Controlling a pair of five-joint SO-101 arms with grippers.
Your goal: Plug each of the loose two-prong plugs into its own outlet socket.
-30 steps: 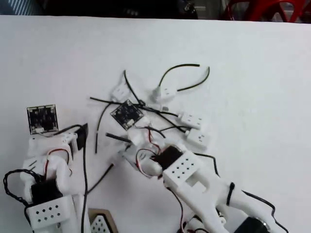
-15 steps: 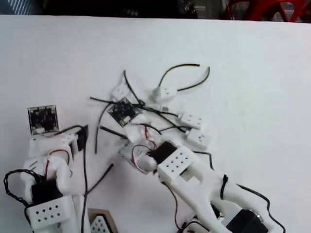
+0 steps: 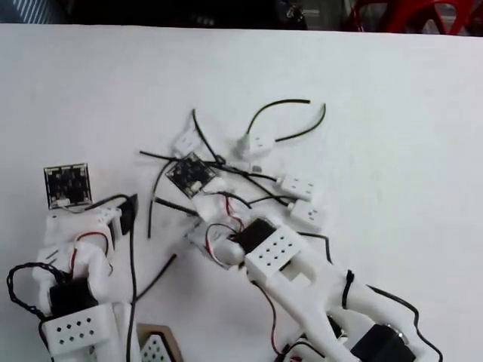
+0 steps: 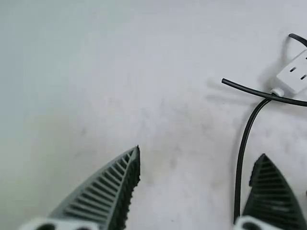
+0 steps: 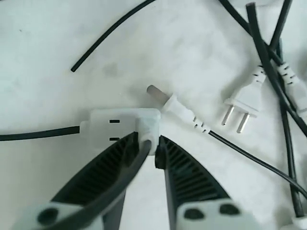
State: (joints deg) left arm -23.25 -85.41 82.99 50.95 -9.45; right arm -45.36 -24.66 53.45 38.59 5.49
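My right gripper (image 5: 152,141) is shut on a white plug at one end of a white outlet socket (image 5: 115,129) that lies on the table with a black cord running off it. Just beyond it a white two-prong plug (image 5: 180,109) lies on its side. A second plug (image 5: 244,100) points its prongs toward me. In the high view the held plug (image 3: 194,234) sits at the tip of the right arm (image 3: 279,260). My left gripper (image 4: 199,152) is open over bare table, with another socket (image 4: 296,74) and its cord off to one side.
Several more white sockets (image 3: 296,185) and tangled black cords (image 3: 226,170) lie mid-table beyond the right arm. A square black circuit board (image 3: 66,185) sits by the left arm (image 3: 75,256). Bare white table (image 3: 392,113) spreads to the far left and right.
The right arm has shifted slightly left and away, carrying the plug with it, mostly in the first half second. The left arm has stayed still.
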